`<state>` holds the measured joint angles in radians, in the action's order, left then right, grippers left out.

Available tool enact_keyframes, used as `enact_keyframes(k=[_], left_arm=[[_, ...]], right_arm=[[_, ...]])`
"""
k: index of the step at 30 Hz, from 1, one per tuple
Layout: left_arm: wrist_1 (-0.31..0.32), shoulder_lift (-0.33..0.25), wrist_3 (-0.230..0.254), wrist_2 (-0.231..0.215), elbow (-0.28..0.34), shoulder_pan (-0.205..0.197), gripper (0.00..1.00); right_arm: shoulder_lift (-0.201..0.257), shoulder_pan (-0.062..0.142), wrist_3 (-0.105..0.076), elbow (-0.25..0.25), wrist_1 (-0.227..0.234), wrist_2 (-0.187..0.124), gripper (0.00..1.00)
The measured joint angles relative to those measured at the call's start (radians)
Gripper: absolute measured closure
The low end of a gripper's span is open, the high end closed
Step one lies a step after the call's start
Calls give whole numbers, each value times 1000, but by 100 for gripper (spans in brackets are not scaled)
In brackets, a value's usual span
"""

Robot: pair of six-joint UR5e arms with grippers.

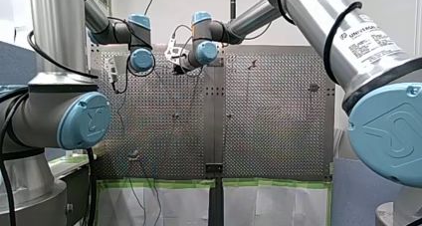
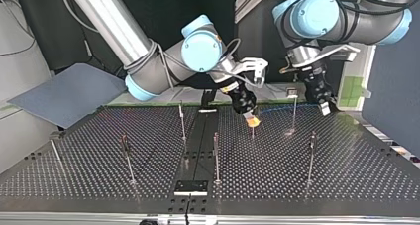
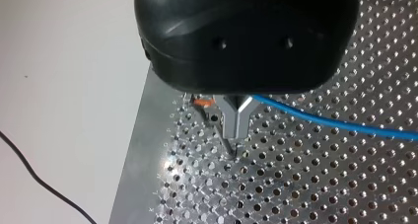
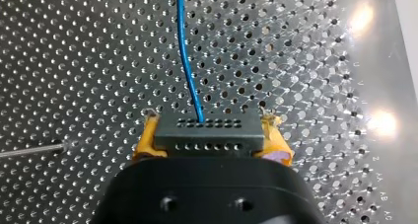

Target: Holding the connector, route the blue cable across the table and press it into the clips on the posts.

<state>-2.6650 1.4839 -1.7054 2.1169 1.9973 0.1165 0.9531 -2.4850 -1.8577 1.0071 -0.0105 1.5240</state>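
My right gripper (image 4: 210, 139) is closed tight on the connector (image 4: 207, 128). Its yellow pads (image 4: 145, 142) squeeze the dark little block from both sides. The blue cable (image 4: 185, 51) comes out of the middle of the connector and runs straight ahead over the table's holes.

My left gripper (image 3: 232, 129) is close by, near the table's edge. Its metal fingers (image 3: 231, 119) are pinched together, tips well above the table. The blue cable comes out from between them and runs off to one side (a bit of orange peeks out on the other side).

In the top view the two grippers hang over the same half of the table (image 2: 346, 185), on that view's right. A thin post (image 2: 252, 131) stands just under my right gripper. Another post (image 2: 294, 111) stands between the two grippers. More posts stand farther out, well apart.

The table is shiny metal, full of small holes. Green tape (image 1: 159, 183) runs along one edge. A grey-blue board (image 2: 64, 93) lies beside the table at the top view's left.
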Motion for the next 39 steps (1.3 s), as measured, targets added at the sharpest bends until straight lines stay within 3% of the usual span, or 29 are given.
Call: enact_keyframes(k=[8, 17, 26, 39], left_arm=[[-20, 31, -5, -52, -35, -35, 100], [-42, 32, -15, -84, -74, -73, 100], [-42, 48, -20, -124, -93, -109, 100], [-30, 95, -45, -176, -134, -158, 100]], right_arm=[[-5, 5, -20, -69, -21, -9, 100], [-51, -8, -31, -149, -67, -30, 100], [-88, -18, -35, -233, -72, -40, 100], [-147, -16, -53, -350, -76, -48, 100]])
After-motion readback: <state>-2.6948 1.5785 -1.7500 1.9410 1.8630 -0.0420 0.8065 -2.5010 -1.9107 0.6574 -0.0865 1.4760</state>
